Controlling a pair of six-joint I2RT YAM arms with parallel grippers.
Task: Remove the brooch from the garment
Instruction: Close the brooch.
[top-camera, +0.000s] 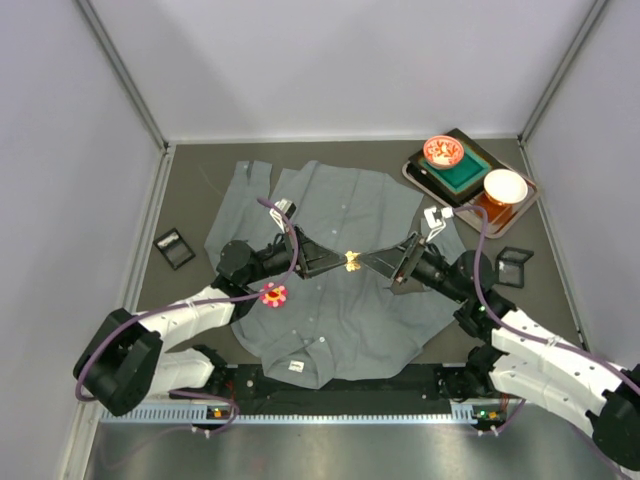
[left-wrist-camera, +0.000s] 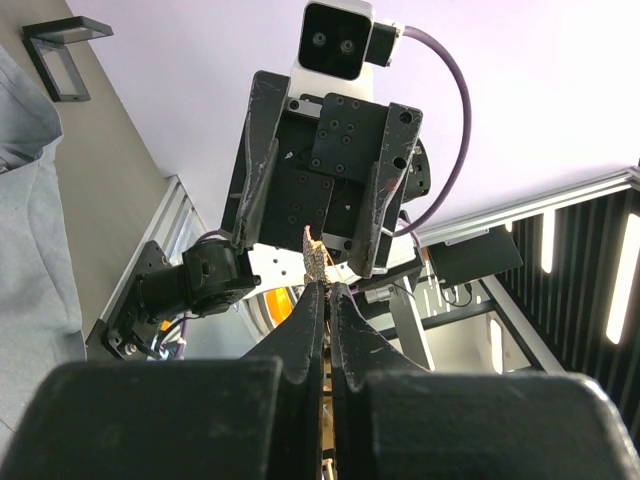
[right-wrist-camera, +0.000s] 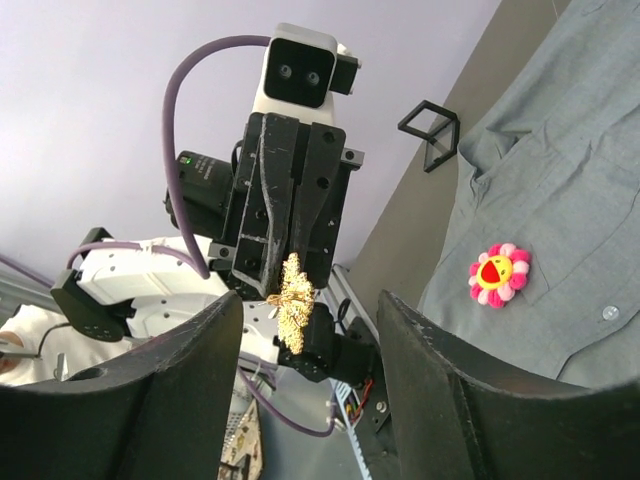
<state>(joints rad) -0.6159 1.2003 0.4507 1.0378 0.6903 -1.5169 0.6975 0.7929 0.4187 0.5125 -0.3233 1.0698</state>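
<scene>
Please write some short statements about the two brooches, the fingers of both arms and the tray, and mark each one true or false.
1. The left fingers are shut on the gold brooch. True.
2. The right fingers are also clamped on the gold brooch. False: they stand open on either side of it, with a gap showing on both sides.
3. A flower brooch sits on the grey shirt. True.
4. The tray stands in the far left corner of the table. False: it is in the far right corner, beyond the shirt.
</scene>
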